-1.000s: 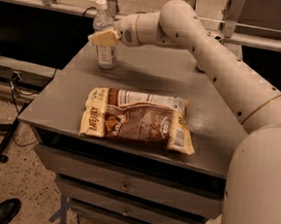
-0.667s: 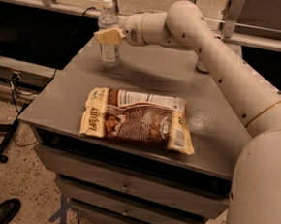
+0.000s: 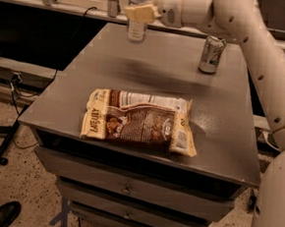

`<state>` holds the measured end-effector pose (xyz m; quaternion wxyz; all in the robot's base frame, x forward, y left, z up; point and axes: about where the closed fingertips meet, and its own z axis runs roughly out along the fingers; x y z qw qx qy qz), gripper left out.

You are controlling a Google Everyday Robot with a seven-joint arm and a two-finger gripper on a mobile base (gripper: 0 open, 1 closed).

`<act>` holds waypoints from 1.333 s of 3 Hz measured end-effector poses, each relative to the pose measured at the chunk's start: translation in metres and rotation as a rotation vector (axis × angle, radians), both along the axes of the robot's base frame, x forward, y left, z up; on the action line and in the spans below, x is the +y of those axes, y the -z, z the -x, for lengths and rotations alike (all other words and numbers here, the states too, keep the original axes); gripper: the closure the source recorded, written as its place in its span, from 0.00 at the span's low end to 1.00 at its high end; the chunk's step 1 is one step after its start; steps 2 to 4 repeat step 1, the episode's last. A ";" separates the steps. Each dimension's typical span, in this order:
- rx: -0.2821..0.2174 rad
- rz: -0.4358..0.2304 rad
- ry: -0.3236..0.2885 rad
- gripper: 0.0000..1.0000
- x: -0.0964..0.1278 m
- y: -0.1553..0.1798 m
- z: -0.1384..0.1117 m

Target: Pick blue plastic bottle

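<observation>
Hand (image 3: 138, 12) seen at top of view, over far left part of bench (image 3: 221, 112), closed around middle of blue plastic bottle (image 3: 137, 31). Bottle held upright; whether its base touches bench cannot be told. White arm (image 3: 252, 35) extended in from right. Metal can (image 3: 211, 54) stood upright at far right of bench, well apart from bottle. Brown snack bag (image 3: 139, 121) laid flat near front edge. Drawers (image 3: 127, 187) seen under bench top.

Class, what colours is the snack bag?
Brown and cream snack bag, camera view. The gripper grips the blue plastic bottle behind it.
</observation>
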<state>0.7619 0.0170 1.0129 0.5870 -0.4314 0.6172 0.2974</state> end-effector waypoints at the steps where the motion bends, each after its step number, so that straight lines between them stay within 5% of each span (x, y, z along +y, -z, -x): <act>1: -0.016 -0.003 -0.002 1.00 -0.003 -0.008 0.000; 4: -0.016 -0.003 -0.002 1.00 -0.003 -0.008 0.000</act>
